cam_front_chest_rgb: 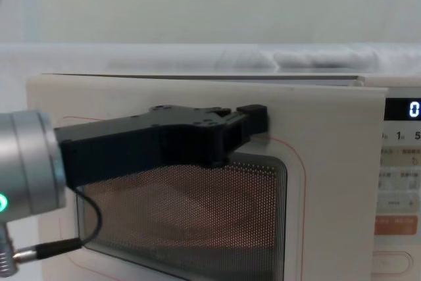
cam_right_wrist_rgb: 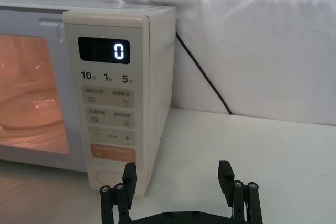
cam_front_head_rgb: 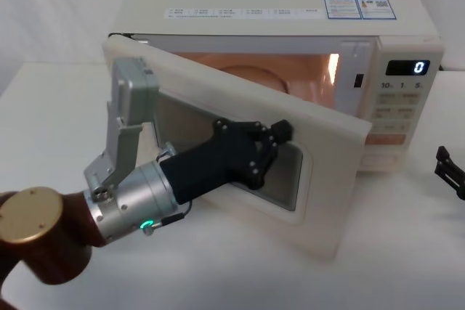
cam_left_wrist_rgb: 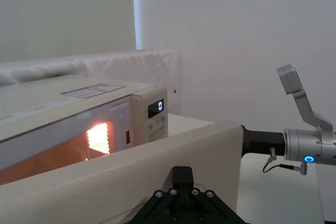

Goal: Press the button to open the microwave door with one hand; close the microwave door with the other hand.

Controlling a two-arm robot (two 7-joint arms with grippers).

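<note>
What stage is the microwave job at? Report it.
Done: the door stands ajar and the cavity is lit, so the button looks already pressed. In hand: the left hand lies against the door's window. The right hand is open, off the panel. Left: shutting the door.

A white surface (cam_front_head_rgb: 43, 121) meets a plain white wall (cam_left_wrist_rgb: 236, 35); white cloth (cam_right_wrist_rgb: 252, 40) is draped behind, crossed by a black cable (cam_right_wrist_rgb: 202, 77).

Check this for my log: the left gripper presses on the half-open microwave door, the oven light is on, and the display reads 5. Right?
Not quite. The display reads 0, as the right wrist view shows. The rest holds: the left gripper is against the half-open microwave door and the light inside is on.
</note>
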